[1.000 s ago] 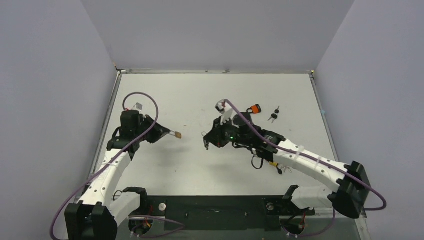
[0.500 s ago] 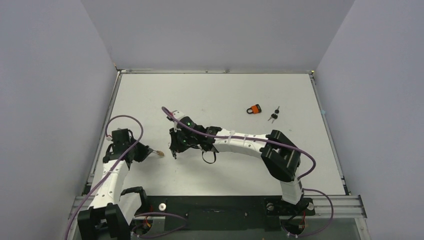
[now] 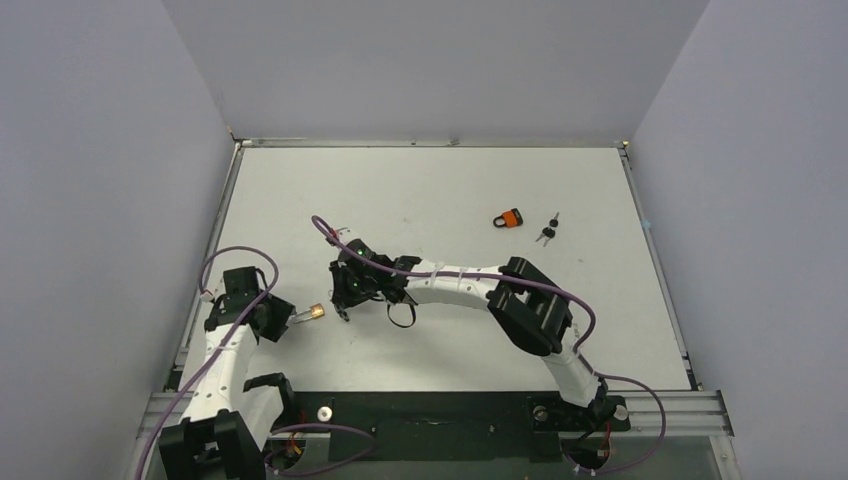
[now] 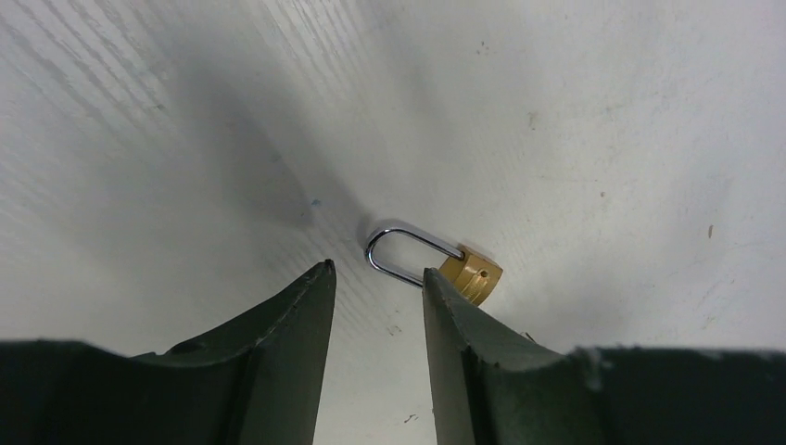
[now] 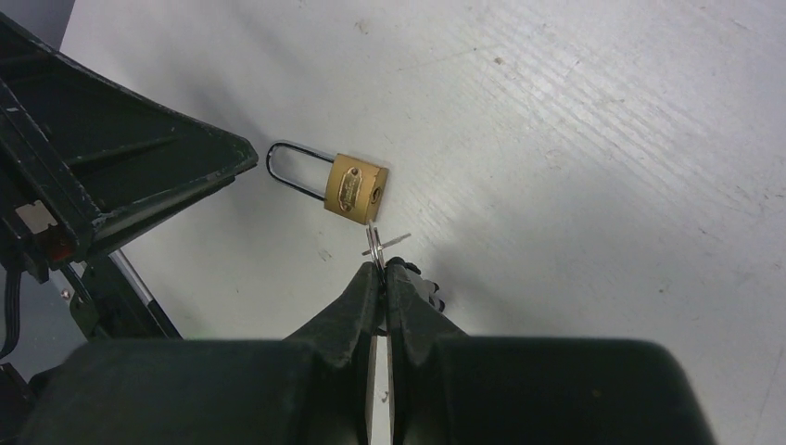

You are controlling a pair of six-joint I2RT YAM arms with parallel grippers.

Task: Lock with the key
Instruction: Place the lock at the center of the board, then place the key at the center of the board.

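Observation:
A small brass padlock (image 3: 316, 311) with a steel shackle lies flat on the white table at the front left. In the left wrist view the padlock (image 4: 471, 274) sits just past the tips of my left gripper (image 4: 378, 275), which is open and empty; its right finger covers part of the lock. My right gripper (image 5: 383, 267) is shut on a thin key ring with small dark-headed keys hanging from it. The ring points toward the padlock, and the keys hang above the table with a gap to the lock. In the top view my left gripper (image 3: 292, 318) and right gripper (image 3: 343, 311) flank the lock.
An orange padlock (image 3: 509, 217) and a pair of black-headed keys (image 3: 546, 231) lie at the back right. The left table edge and wall run close beside the left arm. The left gripper's finger (image 5: 139, 176) fills the upper left of the right wrist view.
Both arms moved toward the front left. The left gripper, which held the brass padlock, has let it go onto the table and stands open. The right gripper followed with the keys.

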